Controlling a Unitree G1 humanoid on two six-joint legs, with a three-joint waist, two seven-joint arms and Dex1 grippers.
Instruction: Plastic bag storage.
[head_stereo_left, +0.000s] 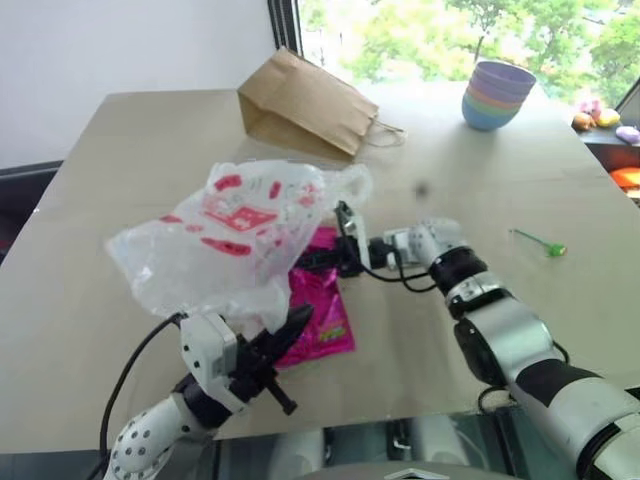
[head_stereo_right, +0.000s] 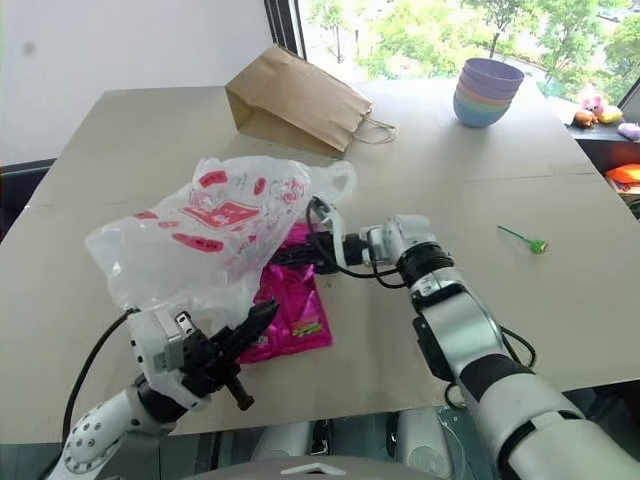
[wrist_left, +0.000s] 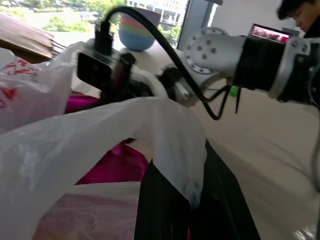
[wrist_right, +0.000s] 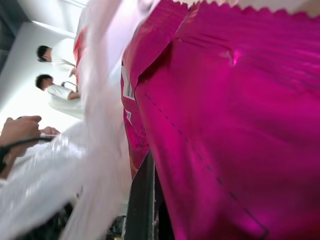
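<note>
Closest to the camera, the left gripper (head_stereo_left: 285, 345) has its fingers pinched shut on a strip of the plastic bag (head_stereo_left: 225, 235), and the rest of the bag puffs up above and past it, off the table (head_stereo_left: 120, 150). Over on the bag's far side the right gripper (head_stereo_left: 345, 235) is clamped shut on a pink snack packet and the bag's edge, so the bag's basically strung between the two.

Right under the bag, just past the left fingertips, lies that pink snack packet (head_stereo_left: 325, 310). Further out behind both grippers there's a brown paper bag (head_stereo_left: 300, 100), a stack of bowls (head_stereo_left: 497, 95) and a little green thing (head_stereo_left: 545, 245) well off to the right.

Worry from here, I'd say: that film is thin and slippery, so pulling the grippers apart could tear it or yank it free. A sagging fold could also drag on the packet.
</note>
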